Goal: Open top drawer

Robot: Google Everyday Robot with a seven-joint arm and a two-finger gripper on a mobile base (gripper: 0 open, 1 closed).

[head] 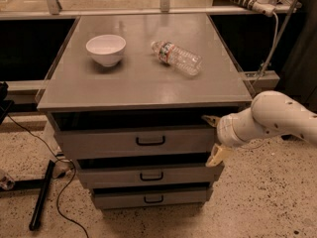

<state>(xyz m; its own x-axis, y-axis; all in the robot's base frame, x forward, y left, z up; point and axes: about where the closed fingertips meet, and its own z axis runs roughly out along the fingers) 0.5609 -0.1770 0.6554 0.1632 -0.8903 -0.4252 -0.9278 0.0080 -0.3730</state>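
Observation:
The top drawer (99,143) is the widest of three grey drawers under a grey cabinet top (143,83). Its flat front has a small black loop handle (150,141) at centre, and a dark gap shows above it. My gripper (212,139) is at the right end of this drawer front, well right of the handle. It is open, with one pale finger (209,119) near the front's top corner and the other (216,156) near its bottom corner. It holds nothing.
A white bowl (105,49) and a clear plastic bottle (176,57) lying on its side rest on the cabinet top. Two narrower drawers (114,176) sit below. A black stand leg and cables (42,195) lie on the floor at left.

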